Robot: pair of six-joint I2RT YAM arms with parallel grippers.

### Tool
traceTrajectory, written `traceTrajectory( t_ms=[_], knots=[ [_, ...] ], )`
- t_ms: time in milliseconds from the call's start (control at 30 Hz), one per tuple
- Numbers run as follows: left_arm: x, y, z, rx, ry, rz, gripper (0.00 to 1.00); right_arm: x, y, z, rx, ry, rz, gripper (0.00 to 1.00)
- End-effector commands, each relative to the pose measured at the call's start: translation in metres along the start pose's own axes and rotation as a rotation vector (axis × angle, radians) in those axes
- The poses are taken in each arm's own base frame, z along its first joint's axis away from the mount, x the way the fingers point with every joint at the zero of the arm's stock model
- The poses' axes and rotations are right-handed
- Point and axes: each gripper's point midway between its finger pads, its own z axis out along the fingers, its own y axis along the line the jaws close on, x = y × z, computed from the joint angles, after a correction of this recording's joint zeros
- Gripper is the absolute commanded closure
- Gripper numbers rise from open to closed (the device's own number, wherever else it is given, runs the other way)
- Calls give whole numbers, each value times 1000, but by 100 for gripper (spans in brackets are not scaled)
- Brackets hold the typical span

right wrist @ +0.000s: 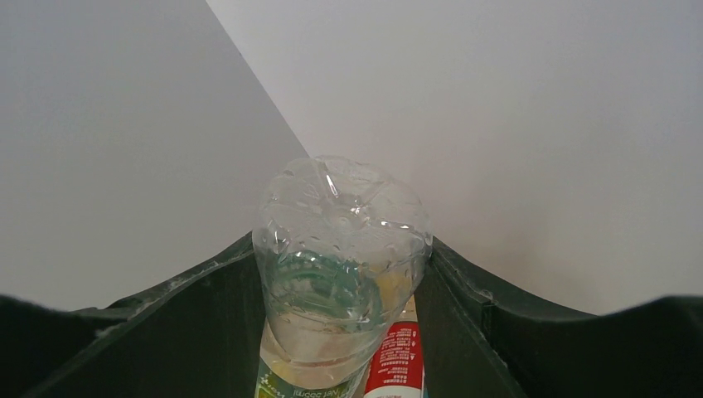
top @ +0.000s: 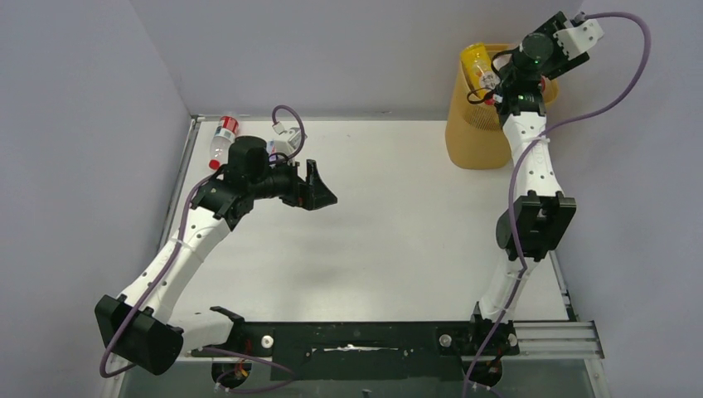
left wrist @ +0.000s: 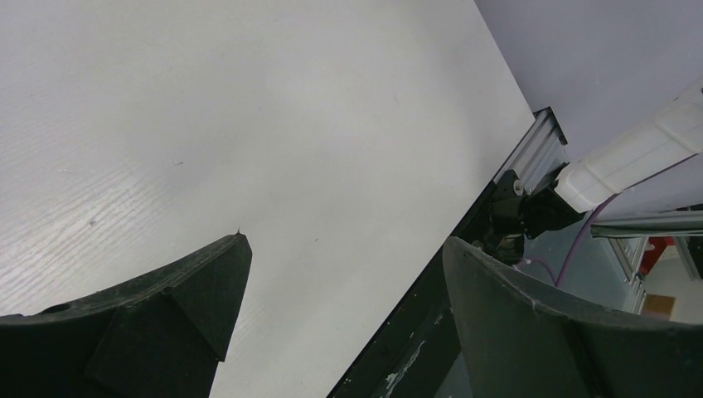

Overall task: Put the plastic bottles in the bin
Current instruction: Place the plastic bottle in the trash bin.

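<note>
My right gripper (right wrist: 341, 242) is shut on a clear plastic bottle (right wrist: 340, 249), its dimpled base pointing toward the wrist camera. A red label (right wrist: 402, 356) shows just below it; whose it is I cannot tell. In the top view this gripper (top: 489, 80) hangs over the yellow-orange bin (top: 477, 133), with a yellowish bottle (top: 477, 62) base-up at the rim. Another clear bottle (top: 222, 137) with a red label lies in the far left corner. My left gripper (top: 319, 186) (left wrist: 346, 242) is open over bare table, nothing between its fingers.
The bin stands at the table's (top: 390, 224) far right, against the back wall. Walls close in the left and far sides. The right arm's base and the black front rail (left wrist: 431, 332) show in the left wrist view.
</note>
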Motion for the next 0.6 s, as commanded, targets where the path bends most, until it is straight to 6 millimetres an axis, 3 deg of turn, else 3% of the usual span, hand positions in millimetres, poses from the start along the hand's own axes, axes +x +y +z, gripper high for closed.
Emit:
traceTrajectory(
  t_ms=[0,200,400,567],
  knots=[
    [-13,-11,-3,54,-53,35,13,10,14,0,-86,75,47,49],
    [-13,-13,-5,59,-63,29,13,17,26,1,-136,113,9,40],
    [-13,-16,-7,63,-68,25,12,43,32,-1,-159,191,-53,32],
    [-12,-17,-9,62,-69,22,12,30,31,-6,-173,175,-47,15]
  ],
)
